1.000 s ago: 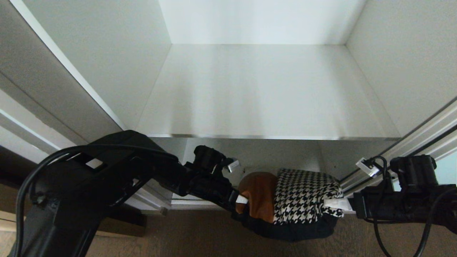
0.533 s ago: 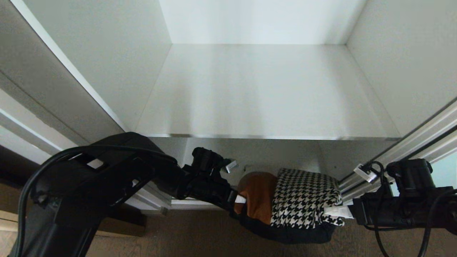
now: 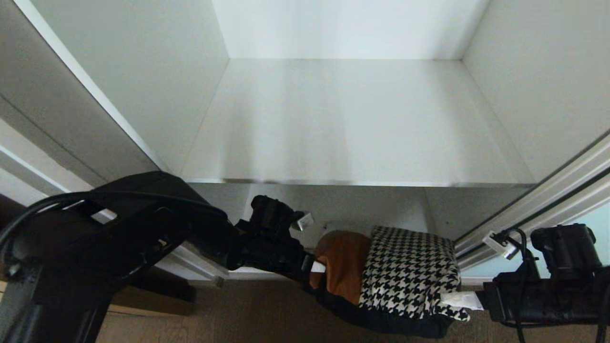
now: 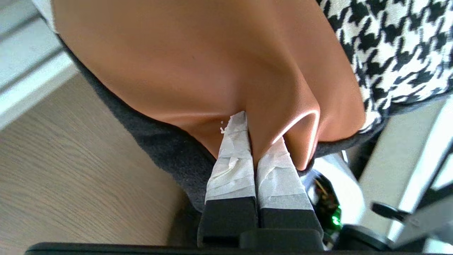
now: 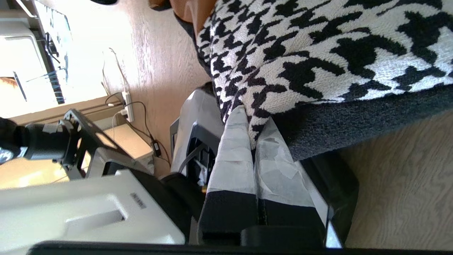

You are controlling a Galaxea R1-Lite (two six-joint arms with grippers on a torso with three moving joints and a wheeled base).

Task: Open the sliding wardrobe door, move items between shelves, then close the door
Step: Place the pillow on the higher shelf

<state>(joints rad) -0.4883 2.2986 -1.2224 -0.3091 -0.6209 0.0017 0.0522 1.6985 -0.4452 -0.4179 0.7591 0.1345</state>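
The cushion-like bag (image 3: 400,281), tan leather on its left and houndstooth on its right with a black underside, hangs between both arms just in front of the wardrobe, below the white shelf (image 3: 352,119). My left gripper (image 3: 317,267) is shut on a fold of the tan leather (image 4: 198,63); its taped fingertips (image 4: 233,141) pinch it. My right gripper (image 3: 464,300) is shut on the houndstooth edge (image 5: 318,53), with taped fingertips (image 5: 237,141) pinching it. A strip of the frosted sliding wardrobe door (image 3: 595,224) shows at far right behind its silver frame (image 3: 548,195).
White side walls (image 3: 157,76) bound the shelf compartment, with a lower compartment's back (image 3: 362,209) under the shelf edge. Wood floor (image 3: 228,314) lies beneath the bag. The right wrist view shows the robot's base (image 5: 88,209), a power strip (image 5: 127,106) and cables on the floor.
Both grippers have drawn the bag back toward me and slightly lower in the head view, away from the wardrobe opening. The right arm moved further right and down.
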